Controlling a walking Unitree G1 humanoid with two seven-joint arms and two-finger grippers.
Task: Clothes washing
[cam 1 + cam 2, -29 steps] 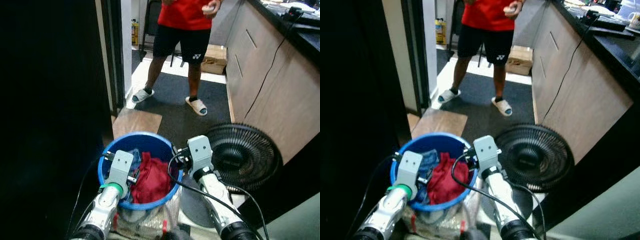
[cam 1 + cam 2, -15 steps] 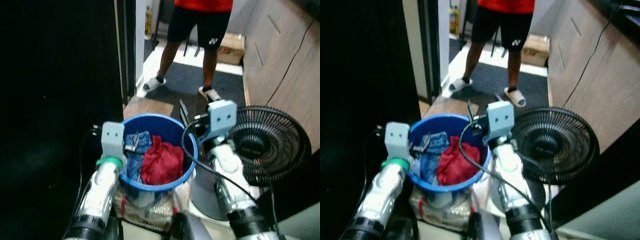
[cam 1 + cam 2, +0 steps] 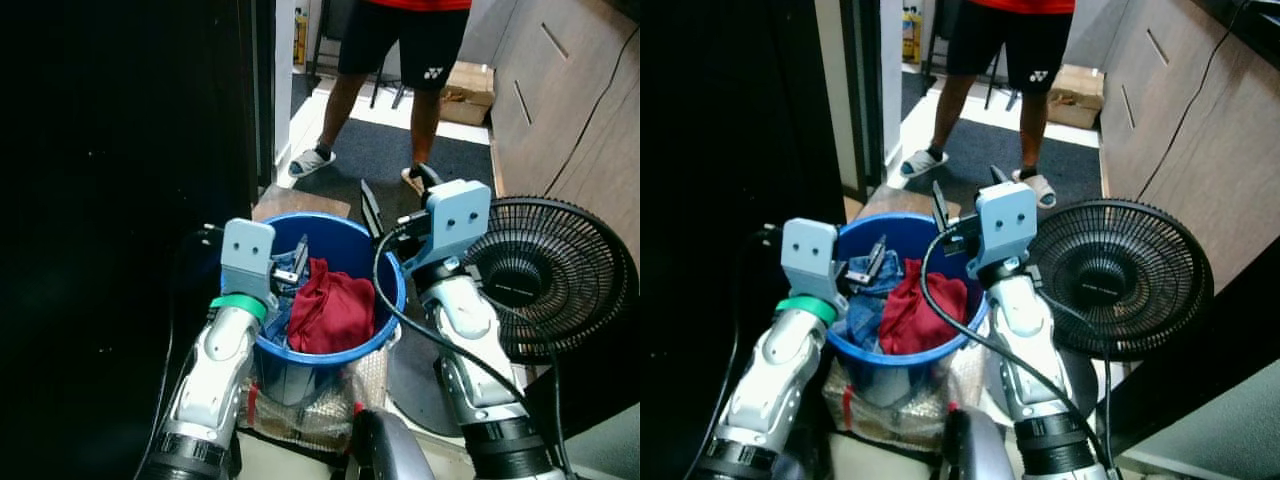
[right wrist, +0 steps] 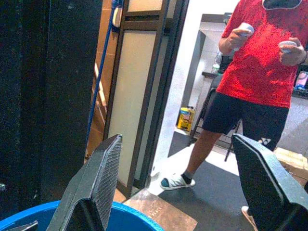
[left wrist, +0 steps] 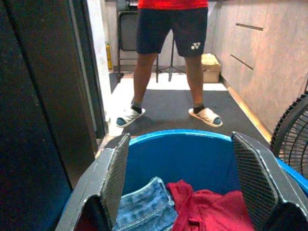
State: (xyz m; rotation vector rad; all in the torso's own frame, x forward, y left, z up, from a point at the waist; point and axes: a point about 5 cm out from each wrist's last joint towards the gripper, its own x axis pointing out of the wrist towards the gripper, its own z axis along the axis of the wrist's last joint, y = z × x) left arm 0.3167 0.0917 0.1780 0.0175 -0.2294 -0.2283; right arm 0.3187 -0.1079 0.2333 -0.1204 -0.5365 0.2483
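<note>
A blue bucket (image 3: 338,238) stands just in front of me, holding a red garment (image 3: 330,305) and a piece of blue denim (image 5: 144,211). My left gripper (image 3: 293,265) hangs over the bucket's left side, open, its fingers (image 5: 118,173) empty and spread above the clothes. My right gripper (image 3: 398,195) is raised above the bucket's right rim, open and empty, pointing towards a person (image 4: 260,72) in a red shirt and black shorts who stands beyond.
A black floor fan (image 3: 535,275) lies close to the right of the bucket. A dark panel (image 3: 120,200) fills the left, with a doorway beside it. Wooden cabinets (image 3: 590,90) line the right. A cardboard box (image 3: 468,80) sits behind the person. The bucket rests on a plastic-wrapped bundle (image 3: 300,395).
The camera has shifted. My right gripper has risen from the bucket's rim to above it. My left gripper has risen over the clothes.
</note>
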